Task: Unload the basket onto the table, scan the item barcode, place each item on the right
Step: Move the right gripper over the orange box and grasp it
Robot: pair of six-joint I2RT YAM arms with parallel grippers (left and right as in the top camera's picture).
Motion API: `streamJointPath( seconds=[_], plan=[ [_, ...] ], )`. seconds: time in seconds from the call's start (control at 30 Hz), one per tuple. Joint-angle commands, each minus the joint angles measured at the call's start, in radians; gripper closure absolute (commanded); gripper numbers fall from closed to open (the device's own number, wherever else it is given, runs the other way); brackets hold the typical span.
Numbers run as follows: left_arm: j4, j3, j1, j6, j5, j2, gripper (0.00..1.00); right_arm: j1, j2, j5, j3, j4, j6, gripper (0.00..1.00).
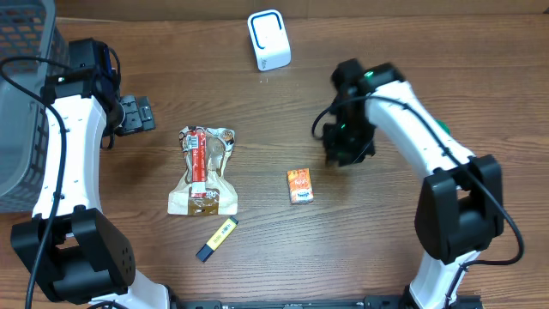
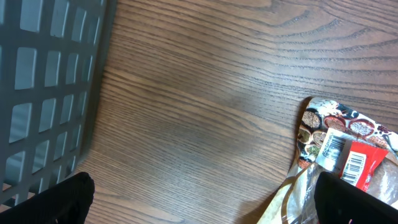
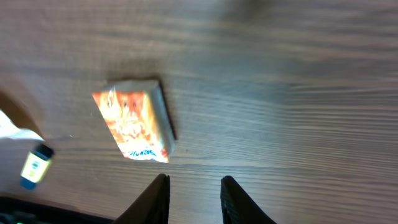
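Right claw (image 3: 193,200) stands narrow, its two fingertips (image 3: 158,198) close together with only bare wood between them, so it holds nothing. It hangs over the surface (image 1: 412,77) just beside the orange box (image 3: 134,127), which lies flat and untouched. Left claw (image 2: 205,208) is spread wide and empty, poised between the grey basket (image 2: 43,81) and the snack packet (image 2: 339,152), whose barcode label faces up. A yellow-and-blue stick (image 1: 217,239) lies nearer the robot. The white scanner (image 1: 268,39) sits at the far edge, well apart from every item. By my reading, the task has barely begun: nothing is lifted, nothing faces the scanner. What is left is to grip an item, probably the orange box, carry it over and show its code.
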Motion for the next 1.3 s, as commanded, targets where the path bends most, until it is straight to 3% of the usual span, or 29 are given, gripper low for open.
streamJointPath(
  seconds=[0.0,0.27,0.67,1.27],
  plan=[
    [0.001,0.002,-0.003,0.018,0.002,0.000,0.00,0.068,-0.012,-0.003,-0.060,0.038,0.004,0.72],
    [0.001,0.002,-0.002,0.018,0.002,0.000,0.00,0.145,-0.012,-0.003,-0.159,0.182,0.005,0.72],
    [0.001,0.002,-0.003,0.018,0.002,0.000,0.00,0.151,-0.012,-0.007,-0.236,0.297,0.004,0.72],
    [0.001,0.002,-0.003,0.018,0.002,0.000,0.00,0.151,-0.012,-0.010,-0.240,0.315,0.005,0.73]
  ],
)
